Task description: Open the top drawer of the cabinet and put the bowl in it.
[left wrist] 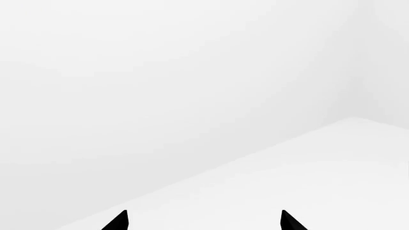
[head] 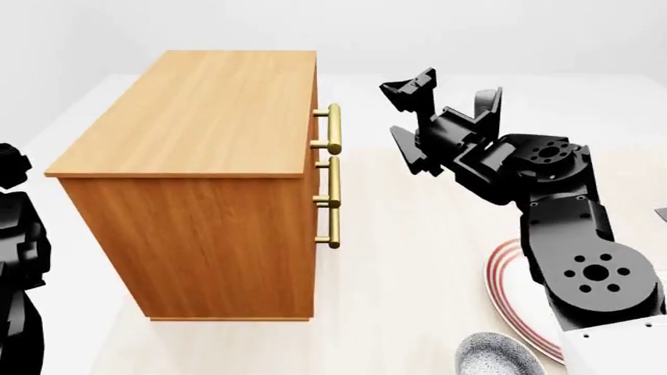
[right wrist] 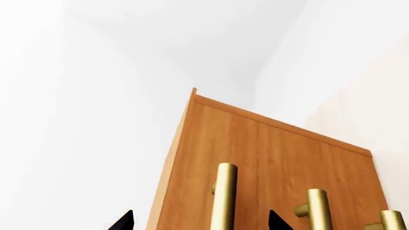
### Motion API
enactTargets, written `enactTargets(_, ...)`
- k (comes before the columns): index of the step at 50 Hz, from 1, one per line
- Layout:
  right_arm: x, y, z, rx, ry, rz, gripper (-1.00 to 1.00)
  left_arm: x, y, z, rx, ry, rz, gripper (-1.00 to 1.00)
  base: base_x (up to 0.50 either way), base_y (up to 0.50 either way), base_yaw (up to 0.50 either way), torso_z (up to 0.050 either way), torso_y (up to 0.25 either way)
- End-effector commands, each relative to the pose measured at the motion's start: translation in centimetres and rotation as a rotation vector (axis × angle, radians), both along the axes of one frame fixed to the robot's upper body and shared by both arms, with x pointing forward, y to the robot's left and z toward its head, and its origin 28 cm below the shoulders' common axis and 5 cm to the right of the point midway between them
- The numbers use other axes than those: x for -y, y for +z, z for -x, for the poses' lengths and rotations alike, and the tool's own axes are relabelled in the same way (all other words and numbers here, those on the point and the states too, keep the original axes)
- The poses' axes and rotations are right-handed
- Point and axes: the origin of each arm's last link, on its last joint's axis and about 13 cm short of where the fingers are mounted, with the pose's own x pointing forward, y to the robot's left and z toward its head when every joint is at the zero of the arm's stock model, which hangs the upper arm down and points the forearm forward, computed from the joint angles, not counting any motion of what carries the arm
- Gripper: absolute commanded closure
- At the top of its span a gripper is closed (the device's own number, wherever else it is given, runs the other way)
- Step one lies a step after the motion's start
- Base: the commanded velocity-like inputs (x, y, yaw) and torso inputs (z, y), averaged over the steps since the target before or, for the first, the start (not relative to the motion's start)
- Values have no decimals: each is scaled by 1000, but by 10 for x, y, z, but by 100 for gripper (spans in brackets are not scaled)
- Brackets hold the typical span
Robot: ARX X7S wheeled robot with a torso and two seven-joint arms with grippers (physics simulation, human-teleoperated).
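1. Status: task at early approach stage; no step finished, judging by current layout.
2. Cabinet (head: 187, 195) stands on the pale bench (head: 417, 258), drawer fronts facing the robot's right arm. All fronts look flush w/ the carcass in head view; top drawer (right wrist: 211, 143) is shut.
3. Top handle (head: 333, 129) is untouched. Two more brass handles sit below it in head view; don't confuse them w/ the top one.
4. Right gripper (head: 454, 94): released, jaws spread, nothing between them. It hovers apart from the cabinet front, roughly level w/ the top handle, fingers aimed toward it. Right wrist view shows a brass bar (right wrist: 223, 196) lined up between the two fingertips (right wrist: 121, 223) but not yet enclosed.
5. Left gripper (left wrist: 204, 221): jaws apart, empty, per left wrist view; it faces only blank white surface. Left arm (head: 21, 258) shows at head view edge, beside the cabinet's far side.
6. Bowl (head: 498, 355) rests on the bench near the robot, just beside the red-ringed plate (head: 511, 289), well apart from the cabinet. Not yet picked up.
7. Remaining (est.): close in on the handle, clamp, pull drawer out, release, fetch bowl, place inside.
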Motion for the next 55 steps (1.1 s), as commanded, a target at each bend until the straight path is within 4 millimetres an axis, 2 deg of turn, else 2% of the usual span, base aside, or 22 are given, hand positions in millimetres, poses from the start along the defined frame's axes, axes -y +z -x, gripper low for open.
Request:
enactTargets(1, -8, -9, 1, -17, 25, 5, -100, 0, 0, 0, -3, -4, -1, -100, 0, 0, 0, 0, 0)
enactTargets(55, -43, -24, 5, -31, 140, 25, -100, -1, -3, 2, -1, -22, -8, -100, 0, 0, 0, 0, 0)
